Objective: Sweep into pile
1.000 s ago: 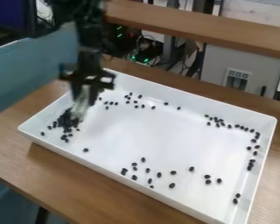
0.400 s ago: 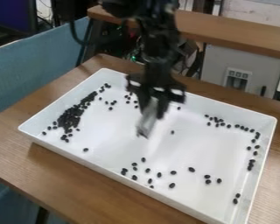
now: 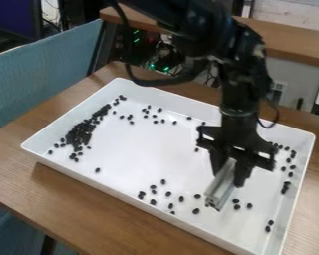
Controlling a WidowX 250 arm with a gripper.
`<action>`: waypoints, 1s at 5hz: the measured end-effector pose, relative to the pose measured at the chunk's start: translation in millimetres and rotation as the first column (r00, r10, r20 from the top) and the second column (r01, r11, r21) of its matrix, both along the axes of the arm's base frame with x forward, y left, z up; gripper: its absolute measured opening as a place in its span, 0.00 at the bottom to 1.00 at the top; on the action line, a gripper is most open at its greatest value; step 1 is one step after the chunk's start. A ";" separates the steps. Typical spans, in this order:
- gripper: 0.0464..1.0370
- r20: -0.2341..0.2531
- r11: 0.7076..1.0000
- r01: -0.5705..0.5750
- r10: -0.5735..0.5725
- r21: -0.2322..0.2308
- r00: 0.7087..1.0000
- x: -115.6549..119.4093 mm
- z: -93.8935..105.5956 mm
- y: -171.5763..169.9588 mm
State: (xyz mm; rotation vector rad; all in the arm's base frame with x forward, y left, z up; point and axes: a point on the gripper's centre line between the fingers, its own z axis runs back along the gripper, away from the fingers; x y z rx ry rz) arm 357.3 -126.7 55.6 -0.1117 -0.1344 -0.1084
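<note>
In the camera view, the gripper [image 3: 230, 173] hangs over the tray's [image 3: 149, 154] four o'clock side, its fingers pinching a pale bar [image 3: 220, 190] that slants down toward five o'clock. The dark beans [image 3: 79, 134] lie thickest at ten o'clock, with loose ones around twelve, three and six. They look light, hard and apt to roll or skid, so low, gentle strokes should suit them better than grasping. The bar seems stiff; its upper end is the place to hold, leaving the lower edge free to push. Since the earliest frame, arm and bar have swung from ten o'clock across to four, uncovering more of the ten o'clock heap; the beans at six look unmoved.
</note>
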 end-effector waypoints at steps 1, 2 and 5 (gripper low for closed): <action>0.34 -0.029 0.998 0.055 -0.056 -0.017 0.998 -16.7 -11.6 -53.6; 0.34 -0.051 0.999 0.010 -0.011 -0.033 0.999 -13.9 -24.9 -54.7; 0.34 -0.026 0.999 -0.029 0.028 -0.014 0.999 -7.0 -39.2 -47.2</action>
